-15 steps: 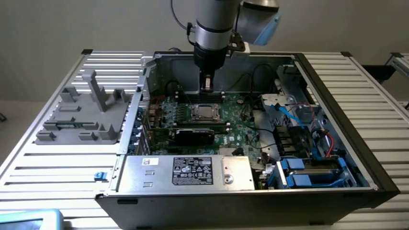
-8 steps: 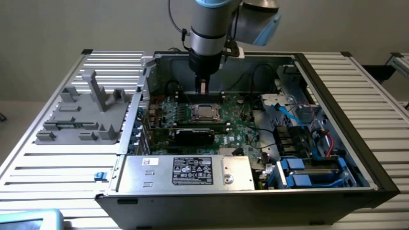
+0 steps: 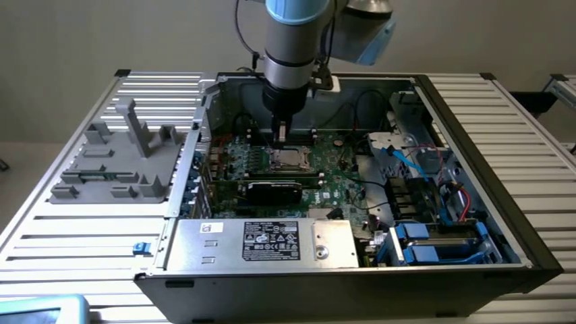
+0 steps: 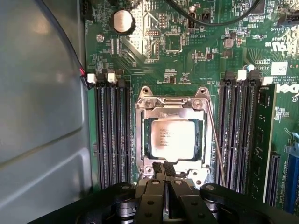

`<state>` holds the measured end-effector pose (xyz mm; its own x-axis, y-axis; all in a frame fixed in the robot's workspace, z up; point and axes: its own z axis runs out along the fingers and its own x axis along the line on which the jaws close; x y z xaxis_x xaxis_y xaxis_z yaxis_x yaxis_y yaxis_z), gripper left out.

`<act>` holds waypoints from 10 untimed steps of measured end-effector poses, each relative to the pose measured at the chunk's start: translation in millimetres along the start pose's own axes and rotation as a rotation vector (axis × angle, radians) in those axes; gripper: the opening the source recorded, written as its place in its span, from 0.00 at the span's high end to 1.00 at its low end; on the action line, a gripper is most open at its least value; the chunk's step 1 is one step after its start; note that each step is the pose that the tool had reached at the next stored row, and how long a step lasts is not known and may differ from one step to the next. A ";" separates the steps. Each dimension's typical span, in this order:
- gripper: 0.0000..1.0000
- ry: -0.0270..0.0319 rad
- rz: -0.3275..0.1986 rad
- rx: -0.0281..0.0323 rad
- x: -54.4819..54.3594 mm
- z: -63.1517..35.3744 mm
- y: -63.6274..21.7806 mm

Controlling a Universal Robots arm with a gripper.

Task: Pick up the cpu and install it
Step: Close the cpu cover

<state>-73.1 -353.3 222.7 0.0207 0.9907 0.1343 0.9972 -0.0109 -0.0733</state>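
The cpu (image 4: 173, 139) is a silvery square chip lying flat inside the metal socket frame (image 4: 172, 103) on the green motherboard. In the exterior view the cpu (image 3: 290, 159) sits mid-board inside the open computer case. My gripper (image 4: 164, 169) hangs just above the socket's near edge, its two black fingers pressed together with nothing between them. From outside, the gripper (image 3: 282, 136) points straight down, a little behind the cpu. The socket's thin lever (image 4: 216, 149) runs along one side of the frame.
Memory slots (image 4: 112, 140) flank the socket on both sides. A black card (image 3: 274, 190) and a silver power supply box (image 3: 266, 241) lie in front of the socket. The grey case wall (image 4: 42, 116) is close by. A grey fixture (image 3: 121, 158) stands outside at the exterior view's left.
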 end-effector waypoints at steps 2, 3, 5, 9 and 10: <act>0.89 -0.0001 0.000 0.0000 -1.5 3.3 -2.1; 0.89 -0.0001 0.000 0.0000 -2.2 4.9 -3.1; 0.89 -0.0002 0.000 0.0001 -3.4 7.4 -4.0; 0.89 -0.0001 0.000 0.0000 -5.3 10.4 -6.0; 0.89 -0.0001 0.000 0.0001 -5.8 11.1 -6.4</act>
<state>-80.3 -357.4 211.4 0.0208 0.9907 0.1342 0.9972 -0.0110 -0.0734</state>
